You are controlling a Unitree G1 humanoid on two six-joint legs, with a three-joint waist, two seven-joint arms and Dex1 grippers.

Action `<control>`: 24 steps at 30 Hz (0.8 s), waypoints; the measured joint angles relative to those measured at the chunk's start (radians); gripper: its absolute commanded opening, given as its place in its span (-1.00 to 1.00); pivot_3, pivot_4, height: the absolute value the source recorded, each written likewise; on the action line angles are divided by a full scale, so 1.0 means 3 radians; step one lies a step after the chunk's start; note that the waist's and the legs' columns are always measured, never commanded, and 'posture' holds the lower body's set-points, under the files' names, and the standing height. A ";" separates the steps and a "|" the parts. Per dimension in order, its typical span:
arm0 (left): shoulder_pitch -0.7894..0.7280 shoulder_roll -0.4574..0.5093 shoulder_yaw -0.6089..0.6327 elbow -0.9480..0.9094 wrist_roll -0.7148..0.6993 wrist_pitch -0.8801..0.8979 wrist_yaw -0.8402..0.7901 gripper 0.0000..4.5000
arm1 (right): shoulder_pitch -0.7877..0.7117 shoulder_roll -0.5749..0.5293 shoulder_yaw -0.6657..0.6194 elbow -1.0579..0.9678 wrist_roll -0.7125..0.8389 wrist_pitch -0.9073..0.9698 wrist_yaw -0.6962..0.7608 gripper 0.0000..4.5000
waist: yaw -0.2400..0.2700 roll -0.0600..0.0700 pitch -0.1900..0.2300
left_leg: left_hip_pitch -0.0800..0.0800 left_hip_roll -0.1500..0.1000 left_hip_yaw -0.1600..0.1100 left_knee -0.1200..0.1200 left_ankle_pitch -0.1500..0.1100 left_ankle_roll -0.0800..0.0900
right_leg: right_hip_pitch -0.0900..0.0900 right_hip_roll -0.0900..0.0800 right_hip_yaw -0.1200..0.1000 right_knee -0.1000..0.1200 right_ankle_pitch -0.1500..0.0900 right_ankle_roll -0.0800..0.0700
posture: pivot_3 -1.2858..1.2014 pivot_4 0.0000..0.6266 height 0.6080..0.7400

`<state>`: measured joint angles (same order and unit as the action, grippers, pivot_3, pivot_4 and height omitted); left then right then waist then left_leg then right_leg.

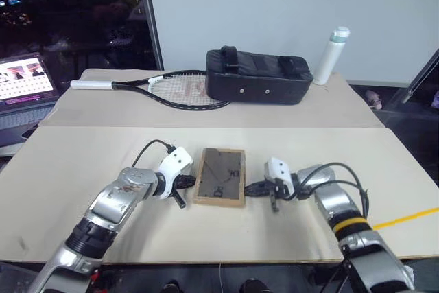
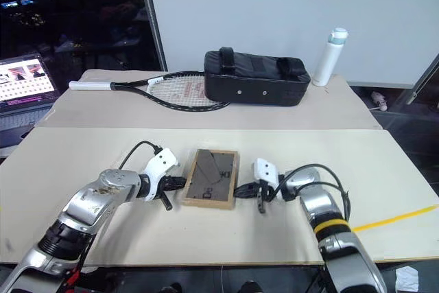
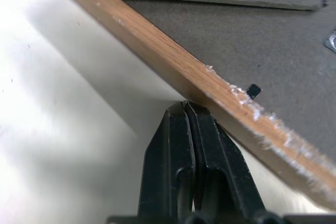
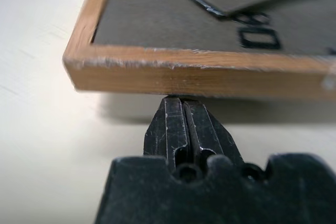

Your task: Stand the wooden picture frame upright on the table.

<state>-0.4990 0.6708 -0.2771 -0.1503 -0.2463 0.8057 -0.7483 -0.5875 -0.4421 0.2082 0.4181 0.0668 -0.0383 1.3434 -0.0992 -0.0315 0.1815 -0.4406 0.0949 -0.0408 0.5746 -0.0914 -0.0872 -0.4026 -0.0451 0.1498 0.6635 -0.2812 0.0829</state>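
The wooden picture frame (image 1: 219, 176) lies flat on the table (image 1: 103, 159) with its dark back and folded stand facing up. It sits between my two grippers. My left gripper (image 1: 191, 182) is shut, and its tips (image 3: 185, 107) press against the frame's left wooden edge (image 3: 210, 80). From the other side my right gripper (image 1: 251, 188) is also shut, with its tips (image 4: 181, 99) at the bottom of the frame's right edge (image 4: 199, 80). Neither gripper holds anything between its fingers. The frame's front is hidden.
At the back of the table lie a tennis racket (image 1: 171, 90), a black padded bag (image 1: 257, 77) and an upright white bottle (image 1: 330, 56). A lit laptop (image 1: 24, 84) stands off the table at the left. A seam (image 1: 206, 127) crosses the tabletop, and a yellow line (image 1: 411, 217) lies in front of it at the right.
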 measured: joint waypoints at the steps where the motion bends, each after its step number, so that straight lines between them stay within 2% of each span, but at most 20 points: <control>1: 0.0013 0.0031 0.0002 -0.0014 0.0001 -0.0003 -0.0029 -0.95 | 0.0037 -0.0006 0.0015 -0.0091 0.0002 0.0063 -0.0007 -0.99 | 0.0001 -0.0001 0.0000 | 0.0000 0.0000 0.0000 0.0000 0.0000 0.0000 | 0.0000 0.0000 0.0000 0.0000 0.0000 0.0000 | 0.03 -0.52 0.71; 4: 0.0042 0.0123 0.0053 -0.0013 -0.0014 0.0032 -0.0110 -0.95 | 0.0146 -0.0109 0.0030 -0.0352 0.0007 0.0237 -0.0057 -0.99 | 0.0008 -0.0001 0.0000 | 0.0000 0.0000 0.0000 0.0002 0.0000 0.0000 | 0.0000 0.0000 0.0000 0.0000 -0.0001 -0.0001 | 0.03 -0.52 0.71; 7: -0.0009 -0.0061 0.0472 0.0049 -0.0335 0.0771 -0.0033 -0.95 | 0.0179 -0.0306 -0.0025 -0.0418 0.0035 0.0325 -0.0134 -0.99 | 0.0012 -0.0002 0.0000 | -0.0003 0.0000 0.0000 0.0006 0.0000 0.0000 | -0.0002 0.0000 -0.0001 0.0002 -0.0002 0.0000 | 0.03 -0.52 0.71; 8: -0.0117 -0.0088 0.0612 0.0070 -0.0478 0.1263 -0.0027 -0.73 | 0.0184 -0.0401 -0.0071 -0.0417 0.0034 0.0329 -0.0162 -1.00 | 0.0013 -0.0003 0.0001 | -0.0004 0.0000 0.0000 0.0007 0.0000 0.0000 | -0.0002 0.0000 -0.0001 0.0002 -0.0002 0.0000 | 0.03 -0.52 0.71; 9: -0.0200 -0.0078 0.0723 0.0106 -0.0589 0.1644 -0.0038 -0.64 | 0.0184 -0.0481 -0.0111 -0.0416 0.0033 0.0329 -0.0189 -1.00 | 0.0007 -0.0003 0.0001 | -0.0003 0.0000 0.0000 0.0006 0.0000 0.0000 | -0.0003 0.0000 -0.0001 0.0002 -0.0002 0.0001 | 0.03 -0.52 0.71; 11: -0.0241 -0.0077 0.1020 0.0164 -0.0899 0.2274 -0.0127 -0.32 | 0.0193 -0.0622 -0.0193 -0.0409 0.0037 0.0329 -0.0239 -1.00 | -0.0017 -0.0003 0.0001 | -0.0002 0.0000 -0.0001 0.0001 -0.0001 0.0001 | -0.0005 0.0000 0.0000 0.0001 -0.0006 -0.0002 | 0.03 -0.52 0.71; 14: -0.0167 -0.0017 0.1216 0.0306 -0.1380 0.2593 -0.0223 0.21 | 0.0228 -0.0705 -0.0266 -0.0406 0.0076 0.0329 -0.0286 -1.00 | -0.0017 -0.0003 0.0001 | -0.0003 0.0000 -0.0004 -0.0005 -0.0002 0.0002 | -0.0006 0.0000 -0.0005 0.0004 -0.0013 -0.0006 | 0.03 -0.52 0.71; 18: -0.0227 -0.0059 0.1288 0.0704 -0.2070 0.2652 0.0048 0.87 | 0.0337 -0.0689 -0.0229 -0.0500 0.0103 0.0335 -0.0335 -1.00 | 0.0026 -0.0004 0.0001 | -0.0005 0.0000 -0.0007 0.0001 -0.0002 0.0002 | -0.0001 -0.0002 -0.0009 0.0002 -0.0013 -0.0005 | 0.03 -0.52 0.71; 19: -0.0259 -0.0080 0.1284 0.0744 -0.2132 0.2654 0.0110 0.98 | 0.0338 -0.0688 -0.0208 -0.0507 0.0097 0.0334 -0.0345 -1.00 | 0.0037 -0.0004 0.0001 | -0.0004 -0.0001 -0.0007 0.0002 -0.0002 0.0002 | 0.0001 -0.0002 -0.0009 0.0002 -0.0013 -0.0005 | 0.03 -0.52 0.71; 24: -0.0441 -0.0568 0.1294 0.1090 -0.2582 0.2636 0.0761 0.98 | 0.0346 -0.0523 -0.0076 -0.0584 0.0054 0.0309 -0.0432 -1.00 | 0.0131 -0.0003 -0.0001 | -0.0004 -0.0008 -0.0015 0.0020 -0.0002 0.0001 | 0.0013 -0.0002 -0.0010 0.0001 -0.0012 -0.0001 | 0.03 -0.52 0.71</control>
<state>-0.6314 0.5005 0.1109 0.1769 -1.0210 1.5963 -0.5199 -0.4837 -0.5989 0.1855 0.2428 0.0831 0.0544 1.2139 -0.0599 -0.0324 0.1812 -0.4418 0.0924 -0.0452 0.5807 -0.0920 -0.0869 -0.3987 -0.0459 0.1469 0.6637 -0.2848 0.0827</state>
